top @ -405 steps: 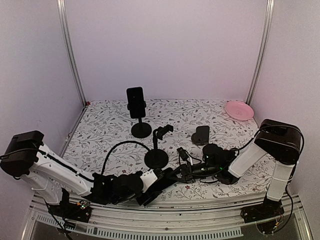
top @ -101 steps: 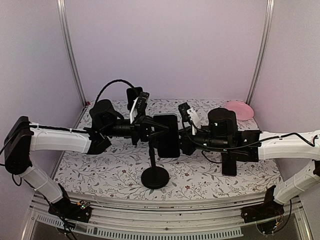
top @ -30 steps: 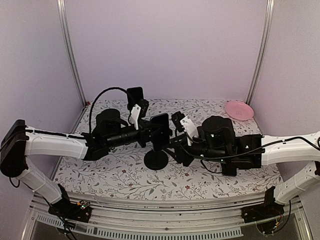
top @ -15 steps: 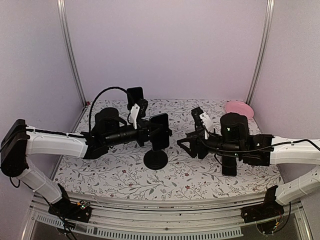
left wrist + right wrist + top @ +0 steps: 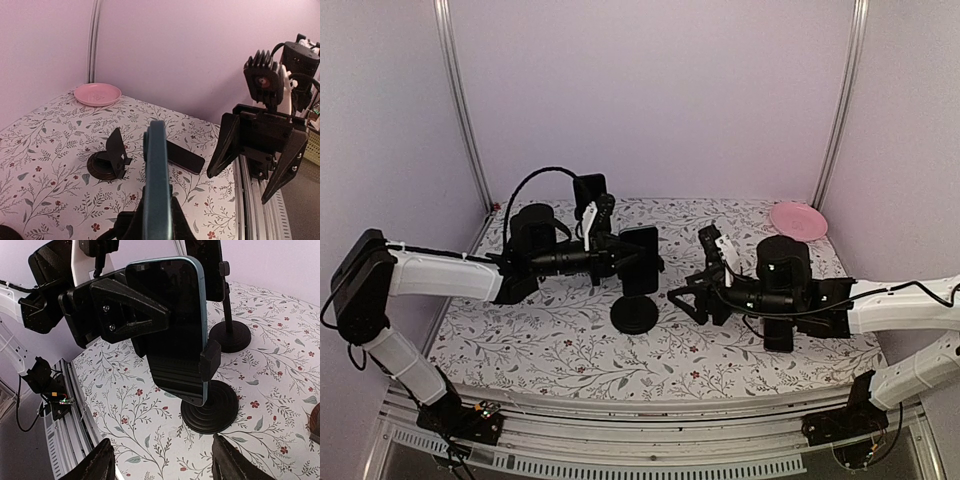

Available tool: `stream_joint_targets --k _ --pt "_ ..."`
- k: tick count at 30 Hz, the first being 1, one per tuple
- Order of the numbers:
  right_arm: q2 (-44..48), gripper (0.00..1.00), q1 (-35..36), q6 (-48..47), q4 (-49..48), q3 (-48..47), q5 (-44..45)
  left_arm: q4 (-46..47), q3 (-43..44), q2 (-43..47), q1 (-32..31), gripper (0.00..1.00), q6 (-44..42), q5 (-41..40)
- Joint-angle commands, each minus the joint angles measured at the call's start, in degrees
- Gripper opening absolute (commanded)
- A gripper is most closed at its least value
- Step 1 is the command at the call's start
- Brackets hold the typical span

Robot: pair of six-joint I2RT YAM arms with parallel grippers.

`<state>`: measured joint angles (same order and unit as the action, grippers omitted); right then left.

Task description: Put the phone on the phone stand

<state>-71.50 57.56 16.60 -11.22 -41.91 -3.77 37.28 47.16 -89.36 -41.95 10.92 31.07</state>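
The right pincer [image 5: 688, 300], released, is drawing back from the phone [image 5: 170, 325] ahead of it, seated in the stand [image 5: 210, 407] and clenched by the left pincer [image 5: 615, 258]; a gentle release seems next.
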Motion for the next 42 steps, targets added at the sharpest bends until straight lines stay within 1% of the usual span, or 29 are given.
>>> stream_joint_targets --k 1,4,9,13,18,20,24,28,32,34,37,42 --pt "-1.1 0.68 -0.3 1.1 -4.5 2.7 0.8 -0.9 3.5 -2.8 2.3 0.0 -2.2 8.6" --pt "-1.1 0.7 -0.3 1.2 -6.1 4.2 2.4 -0.9 4.3 -3.2 2.7 0.0 -3.0 10.2" --pt "-1.2 0.72 -0.3 1.3 -9.1 6.0 3.9 -0.7 5.1 -4.1 2.9 0.0 -4.2 12.3" --pt "-1.4 0.72 -0.3 1.7 -9.2 6.1 6.2 -0.7 5.8 -5.1 3.5 0.0 -4.8 13.2" --pt "-1.4 0.73 -0.3 2.5 -9.6 5.9 8.3 1.8 6.4 -6.4 4.8 0.0 -4.3 13.9" --pt "-1.9 0.73 -0.3 2.6 -9.6 5.4 8.6 1.0 7.9 -7.3 5.2 0.0 -4.8 14.4" --pt "-2.4 0.74 -0.3 2.3 -9.4 4.4 8.7 0.4 12.2 -9.8 6.4 0.0 -4.4 18.1" --pt "-2.3 0.73 -0.3 1.9 -9.2 3.5 8.3 0.8 15.0 -11.6 6.9 0.0 -4.7 18.3" --pt "-2.2 0.73 -0.3 1.7 -8.3 2.7 7.8 -2.4 18.5 -13.0 7.9 0.0 -3.9 19.2" --pt "-2.1 0.74 -0.3 1.6 -7.7 2.4 7.6 -3.1 18.6 -12.1 8.6 0.0 -2.6 19.6" --pt "-2.0 0.74 -0.3 1.6 -7.2 2.1 7.9 -5.4 17.4 -9.7 9.3 0.0 -3.3 18.8" --pt "-1.5 0.74 -0.4 0.9 -7.2 2.1 8.7 -6.2 13.1 -5.7 12.2 0.0 -2.4 19.5"
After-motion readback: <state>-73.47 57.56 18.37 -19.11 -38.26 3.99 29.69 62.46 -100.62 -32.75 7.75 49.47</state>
